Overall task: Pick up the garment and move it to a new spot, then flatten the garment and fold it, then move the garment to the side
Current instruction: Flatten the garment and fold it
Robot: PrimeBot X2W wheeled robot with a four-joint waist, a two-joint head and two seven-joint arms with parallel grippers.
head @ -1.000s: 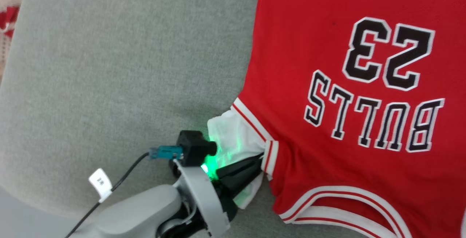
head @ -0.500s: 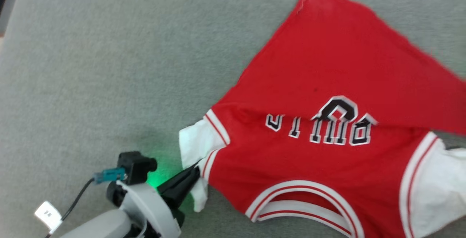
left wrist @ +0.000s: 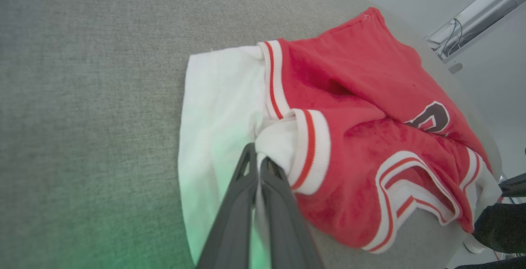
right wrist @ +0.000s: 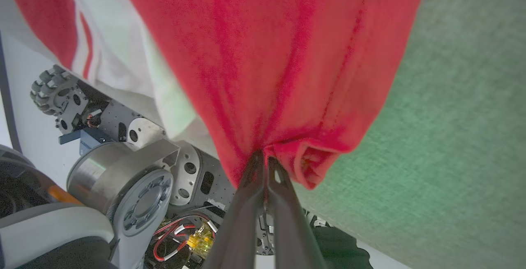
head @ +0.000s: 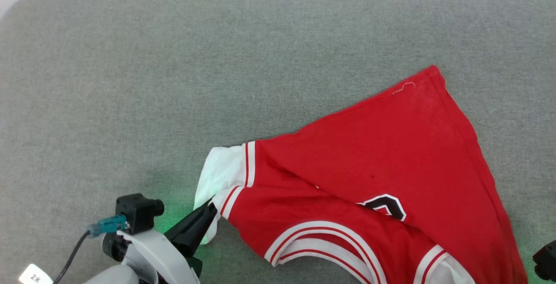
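Garment lies rumpled on grey tabletop, left end effector pinching its white sleeve, right end effector pinching its red edge.

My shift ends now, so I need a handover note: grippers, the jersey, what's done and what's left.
Left gripper: shut on the white sleeve of the garment.
Right gripper: shut on a bunched red edge of it.
Garment: on the grey cushion, towards the robot's right, doubled over so its print is mostly covered.
Done: both grips taken.
Left: spread it flat, fold it, move it aside.
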